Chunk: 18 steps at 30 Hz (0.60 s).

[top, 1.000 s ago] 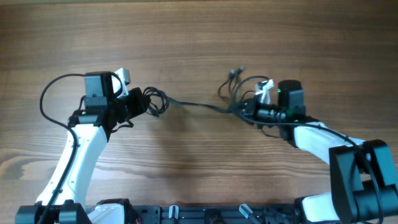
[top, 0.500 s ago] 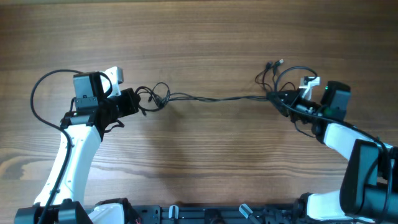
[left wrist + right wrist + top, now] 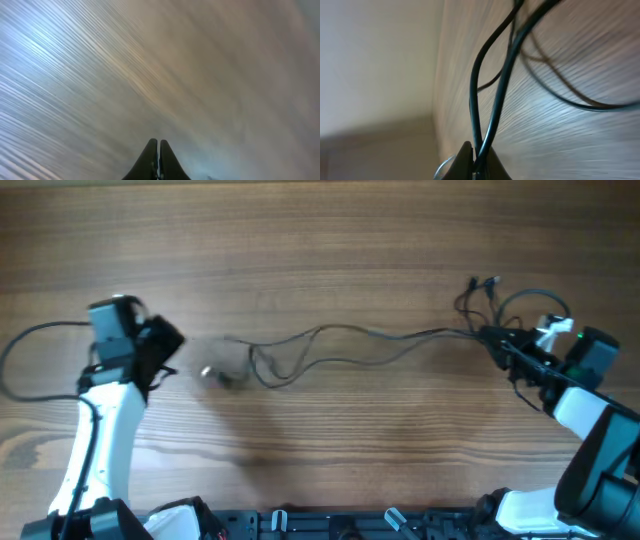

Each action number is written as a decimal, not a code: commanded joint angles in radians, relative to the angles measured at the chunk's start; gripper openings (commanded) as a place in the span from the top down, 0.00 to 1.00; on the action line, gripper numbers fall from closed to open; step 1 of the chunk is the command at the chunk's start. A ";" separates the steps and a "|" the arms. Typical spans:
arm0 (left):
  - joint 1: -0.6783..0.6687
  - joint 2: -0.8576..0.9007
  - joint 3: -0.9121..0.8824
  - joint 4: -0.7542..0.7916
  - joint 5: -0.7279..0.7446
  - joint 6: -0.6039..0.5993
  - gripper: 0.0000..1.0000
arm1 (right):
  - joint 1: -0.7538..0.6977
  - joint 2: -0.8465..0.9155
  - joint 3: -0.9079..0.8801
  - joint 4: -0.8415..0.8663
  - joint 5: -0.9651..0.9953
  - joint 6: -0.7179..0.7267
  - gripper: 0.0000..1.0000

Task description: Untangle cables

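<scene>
Thin, dark grey-black cables (image 3: 430, 333) lie stretched across the middle of the brown wood-grain bench (image 3: 320, 240), running from the right side towards the left. At their right end they are gathered in the black two-finger right hand (image 3: 492, 336), which is clenched on them. The right wrist view shows this closely: two dark strands (image 3: 472, 100) run down into the pinched fingertips of the right hand (image 3: 472, 156), and a thinner strand loops over the bench behind them. Just beyond this hand, on its far side, a short bundle rises to small silvery plug ends (image 3: 482, 282), and a loose loop curls to the right of them.

Going left from the hand, the strands part into two lines, one a little farther than the other. They sag into loose, open loops (image 3: 280, 365) left of centre. The left end of the cords finishes in a blurred pale smudge (image 3: 212, 373) on the bench; what it is cannot be made out.

The black left hand (image 3: 165, 342) sits at the left of the scene, apart from that blurred end and touching no cord. In the left wrist view its fingertips (image 3: 158, 146) are pressed together with nothing between them, over bare, motion-blurred wood (image 3: 150, 60).
</scene>
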 commanded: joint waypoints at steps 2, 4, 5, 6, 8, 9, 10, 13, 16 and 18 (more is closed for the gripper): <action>0.090 -0.013 0.011 0.087 0.236 -0.016 0.96 | -0.021 0.009 -0.004 0.006 0.028 -0.021 0.95; 0.075 -0.011 0.011 0.125 0.369 0.015 0.96 | -0.001 0.009 -0.004 0.006 -0.008 -0.021 0.94; 0.056 -0.010 0.011 0.139 0.404 0.015 0.96 | 0.019 0.009 -0.004 0.013 -0.043 -0.024 0.91; 0.035 -0.006 0.011 0.146 0.410 0.014 0.93 | 0.034 0.009 -0.004 0.014 -0.058 -0.040 0.87; -0.035 0.005 0.011 0.149 0.410 0.018 0.85 | 0.119 0.009 -0.004 0.017 -0.068 -0.100 0.81; -0.066 0.011 0.011 0.149 0.410 0.018 0.83 | 0.159 0.009 -0.004 0.019 -0.063 -0.115 0.78; -0.103 0.019 0.011 0.149 0.410 0.019 0.80 | 0.212 0.009 -0.004 0.020 -0.043 -0.125 0.75; -0.192 0.040 0.011 0.150 0.389 0.021 0.40 | 0.373 0.009 -0.004 0.021 0.076 -0.125 0.46; -0.257 0.047 0.011 0.150 0.362 0.021 0.12 | 0.498 0.006 -0.004 0.020 0.198 -0.122 0.00; -0.280 0.047 0.011 0.148 0.357 0.021 0.00 | 0.513 -0.013 -0.004 0.008 0.203 -0.091 0.00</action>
